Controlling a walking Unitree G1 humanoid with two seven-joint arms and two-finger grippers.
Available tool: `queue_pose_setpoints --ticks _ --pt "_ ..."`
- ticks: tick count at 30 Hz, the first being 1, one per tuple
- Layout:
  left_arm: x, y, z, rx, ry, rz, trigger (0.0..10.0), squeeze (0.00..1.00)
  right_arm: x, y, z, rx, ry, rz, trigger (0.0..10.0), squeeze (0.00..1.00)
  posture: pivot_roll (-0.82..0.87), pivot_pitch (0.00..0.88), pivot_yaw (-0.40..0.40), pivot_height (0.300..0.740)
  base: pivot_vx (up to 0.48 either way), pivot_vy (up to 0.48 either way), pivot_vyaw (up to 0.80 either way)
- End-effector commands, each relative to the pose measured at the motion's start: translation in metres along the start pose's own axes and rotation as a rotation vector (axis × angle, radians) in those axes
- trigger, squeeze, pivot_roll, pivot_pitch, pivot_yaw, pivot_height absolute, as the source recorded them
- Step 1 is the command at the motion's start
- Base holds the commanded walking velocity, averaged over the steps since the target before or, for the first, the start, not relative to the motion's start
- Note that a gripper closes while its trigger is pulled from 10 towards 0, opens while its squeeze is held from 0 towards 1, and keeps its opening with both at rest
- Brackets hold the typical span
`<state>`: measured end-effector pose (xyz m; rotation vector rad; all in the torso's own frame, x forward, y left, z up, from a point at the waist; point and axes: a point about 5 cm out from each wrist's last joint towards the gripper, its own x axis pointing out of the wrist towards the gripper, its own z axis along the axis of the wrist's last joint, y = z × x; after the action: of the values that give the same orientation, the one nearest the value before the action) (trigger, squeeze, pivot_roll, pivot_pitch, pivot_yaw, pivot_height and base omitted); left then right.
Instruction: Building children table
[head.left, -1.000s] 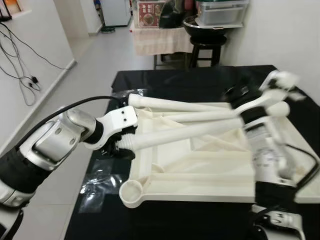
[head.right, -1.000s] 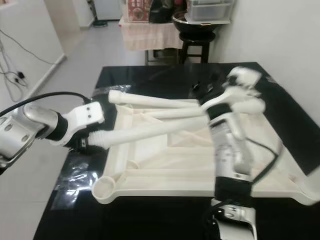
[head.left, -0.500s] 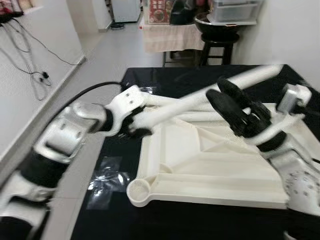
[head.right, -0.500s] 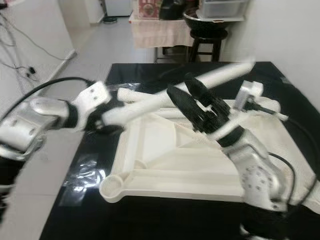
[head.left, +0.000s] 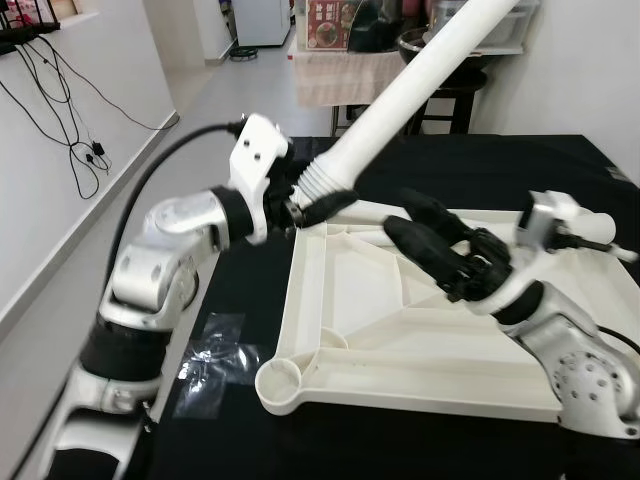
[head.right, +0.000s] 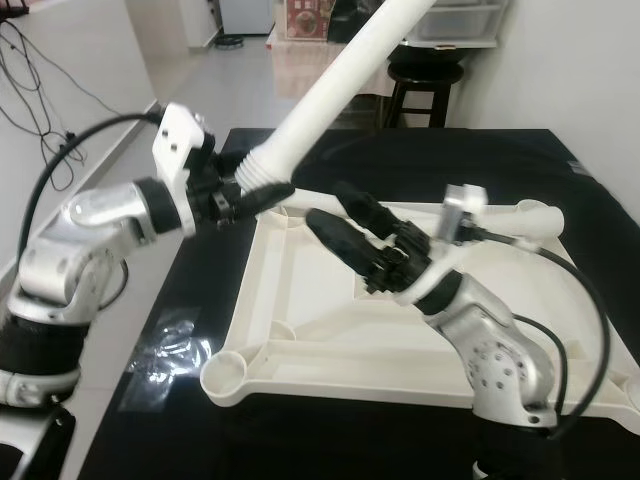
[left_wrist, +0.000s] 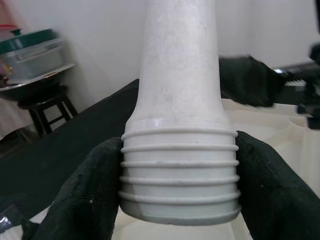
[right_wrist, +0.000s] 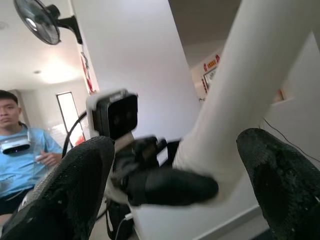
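Observation:
A white table top (head.left: 400, 330) lies upside down on the black table (head.left: 480, 165). My left gripper (head.left: 310, 200) is shut on the ribbed, threaded end of a white table leg (head.left: 420, 85), over the top's far left corner. The leg slants steeply up and to the right. In the left wrist view both black fingers (left_wrist: 90, 200) press the ribbed collar (left_wrist: 179, 170). My right gripper (head.left: 398, 212) hovers open above the top's middle, pointing left at the held end and touching nothing. Its wide-spread fingers (right_wrist: 65, 190) frame the leg (right_wrist: 240, 90).
Another white leg (head.right: 530, 215) lies along the top's far edge. An empty round socket (head.left: 280, 380) sits at the near left corner. Crumpled clear plastic (head.left: 215, 350) lies on the table's left side. A black stool (head.left: 450, 95) stands beyond. A person in blue (right_wrist: 20, 155) sits behind.
My left gripper has swung the leg from lying low across the table top to a steep upward slant. My right gripper came off the leg's far end and moved level over the top, open.

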<state>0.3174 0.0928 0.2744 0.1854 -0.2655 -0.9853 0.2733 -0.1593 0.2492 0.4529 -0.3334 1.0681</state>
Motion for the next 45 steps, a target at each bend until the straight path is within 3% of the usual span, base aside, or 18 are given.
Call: queue_pose_setpoints --ticks 1,13,16,18,21,31,40,41,42,43,45 --pt "-0.001 -0.005 0.008 0.043 -0.058 -0.034 10.0 0.00 0.008 0.003 0.001 0.016 -0.014 0.031 10.0 0.00 0.01 0.020 -0.012 0.740 0.000 0.000 0.00" --pt "-0.003 -0.019 0.001 0.062 -0.074 -0.101 10.0 0.00 0.023 0.004 0.005 0.007 -0.021 0.051 10.0 0.00 0.01 0.021 -0.017 0.740 0.000 0.000 0.00" --pt "-0.003 -0.023 -0.005 0.097 -0.050 -0.137 10.0 0.00 0.039 -0.005 -0.002 -0.014 0.014 -0.014 10.0 0.00 0.01 0.020 -0.023 0.740 0.000 0.000 0.00" --pt "-0.004 -0.023 -0.006 0.105 -0.049 -0.139 10.0 0.00 0.041 -0.007 -0.002 -0.012 0.017 -0.027 10.0 0.00 0.01 0.020 -0.024 0.740 0.000 0.000 0.00" --pt "-0.005 -0.023 -0.005 0.114 -0.050 -0.126 10.0 0.00 0.038 -0.017 0.001 -0.024 0.022 -0.066 10.0 0.00 0.02 0.023 -0.027 0.740 0.000 0.000 0.00" --pt "-0.008 -0.024 -0.007 0.122 -0.046 -0.123 10.0 0.00 0.031 -0.025 0.009 -0.032 -0.002 -0.104 10.0 0.00 0.02 0.028 -0.024 0.740 0.000 0.000 0.00" --pt "-0.004 -0.031 -0.012 0.134 -0.035 -0.155 10.0 0.00 0.048 -0.015 0.012 0.087 -0.112 -0.054 10.0 0.00 0.02 0.028 -0.021 0.740 0.000 0.000 0.00" --pt "-0.004 -0.031 -0.013 0.136 -0.031 -0.156 10.0 0.00 0.049 -0.014 0.011 0.095 -0.117 -0.050 5.6 0.00 0.03 0.029 -0.021 0.740 0.000 0.000 0.00" --pt "-0.004 -0.031 -0.013 0.136 -0.031 -0.156 10.0 0.00 0.049 -0.014 0.011 0.095 -0.117 -0.050 5.6 0.00 0.03 0.029 -0.021 0.740 0.000 0.000 0.00" --pt "-0.005 -0.031 -0.013 0.138 -0.029 -0.156 10.0 0.00 0.050 -0.012 0.011 0.102 -0.117 -0.034 0.0 0.00 0.03 0.030 -0.022 0.740 0.000 0.000 0.00" --pt "-0.006 -0.030 -0.012 0.140 -0.028 -0.154 10.0 0.00 0.050 -0.010 0.010 0.103 -0.117 -0.019 0.0 0.00 0.03 0.030 -0.023 0.740 0.000 0.000 0.00"
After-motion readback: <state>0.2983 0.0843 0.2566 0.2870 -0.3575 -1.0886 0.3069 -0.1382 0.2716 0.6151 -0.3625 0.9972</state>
